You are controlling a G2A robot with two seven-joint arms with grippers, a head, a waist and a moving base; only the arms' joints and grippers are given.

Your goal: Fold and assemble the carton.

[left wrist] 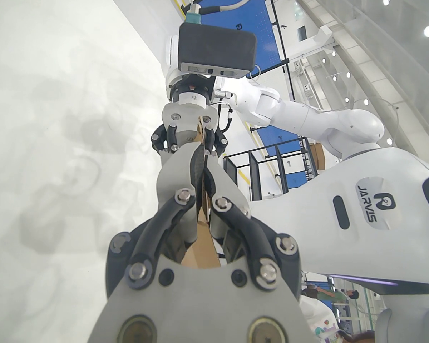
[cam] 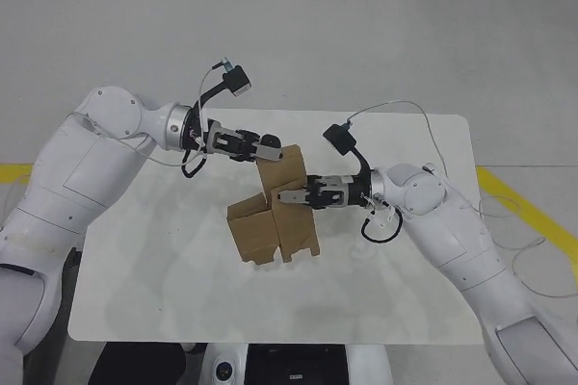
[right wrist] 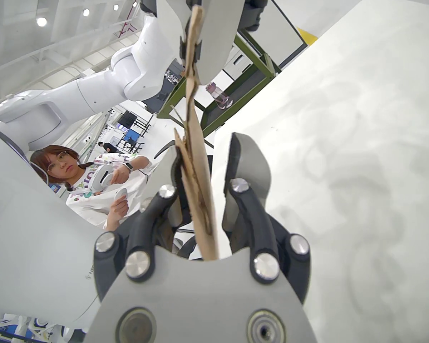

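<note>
A brown carton [cam: 275, 226], partly folded with flaps sticking out, is held up over the middle of the white table [cam: 173, 269]. My left gripper [cam: 273, 151] is shut on the carton's far upper flap. In the left wrist view the left gripper [left wrist: 200, 158] pinches the cardboard edge [left wrist: 203, 248]. My right gripper [cam: 287, 197] is at the carton's right side, just below the left one. Its fingers [right wrist: 250, 165] straddle a cardboard panel [right wrist: 196, 165]: one finger touches it and a gap shows beside the other. The two grippers face each other along the same sheet.
The table [right wrist: 343, 108] extends bare on both sides of the carton, with rounded corners and grey floor beyond. A green-framed rack [right wrist: 236, 83] with a bottle stands off the table, behind the left arm.
</note>
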